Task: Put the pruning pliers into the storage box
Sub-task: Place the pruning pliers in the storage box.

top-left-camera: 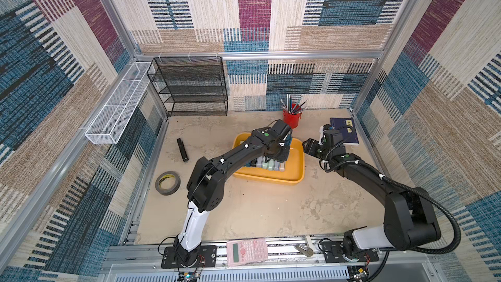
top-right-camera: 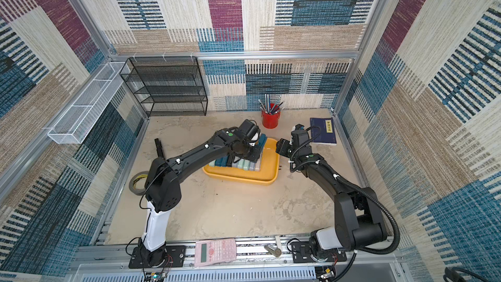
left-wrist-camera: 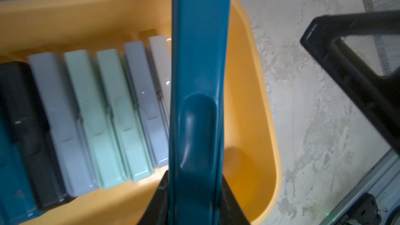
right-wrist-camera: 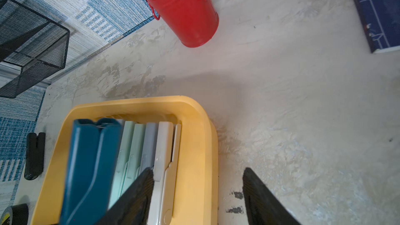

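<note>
The yellow storage box sits mid-table. Several pruning pliers in grey, mint, black and teal lie in it side by side. My left gripper is over the box, shut on a teal blue pliers that stands tilted above the row's right end. My right gripper is open at the box's right edge; the box's wall shows between its fingers. One black pliers lies on the table left of the box.
A red pencil cup stands just behind the box. A dark blue book lies at the back right and a tape roll at the left. A black mesh rack and white basket line the back left. A pink calculator rests on the front rail.
</note>
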Controlling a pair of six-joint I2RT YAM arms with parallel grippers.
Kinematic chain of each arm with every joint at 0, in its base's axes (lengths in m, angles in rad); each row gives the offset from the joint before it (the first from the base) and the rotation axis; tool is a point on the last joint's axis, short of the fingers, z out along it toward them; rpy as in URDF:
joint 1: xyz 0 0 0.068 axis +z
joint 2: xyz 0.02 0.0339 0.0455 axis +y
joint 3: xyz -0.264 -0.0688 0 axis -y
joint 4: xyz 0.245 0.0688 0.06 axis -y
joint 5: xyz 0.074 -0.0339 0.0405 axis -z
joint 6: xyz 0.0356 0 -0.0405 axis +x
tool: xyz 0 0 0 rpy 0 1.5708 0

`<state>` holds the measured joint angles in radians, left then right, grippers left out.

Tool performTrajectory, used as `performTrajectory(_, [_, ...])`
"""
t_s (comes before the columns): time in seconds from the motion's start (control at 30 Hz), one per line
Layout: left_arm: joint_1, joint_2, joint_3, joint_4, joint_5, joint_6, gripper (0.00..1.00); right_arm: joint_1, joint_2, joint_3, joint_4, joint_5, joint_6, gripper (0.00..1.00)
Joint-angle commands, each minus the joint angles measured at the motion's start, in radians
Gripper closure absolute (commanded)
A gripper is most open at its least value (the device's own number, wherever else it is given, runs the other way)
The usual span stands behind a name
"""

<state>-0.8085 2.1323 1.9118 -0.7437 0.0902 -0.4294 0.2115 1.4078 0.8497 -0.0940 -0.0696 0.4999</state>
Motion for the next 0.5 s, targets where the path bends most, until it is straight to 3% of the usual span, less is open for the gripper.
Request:
performTrajectory(0.0, [-0.018,0.033,0.034,0.018,0.016,-0.061,0.85,-0.001,-0.019,-0.019,0.025,0.008,0.014,0.33])
performTrajectory(0.47, [-0.066,0.172,0.122,-0.007,-0.049,-0.160,0.86,-0.036,-0.056,-0.066,0.045,0.005,0.022,0.33])
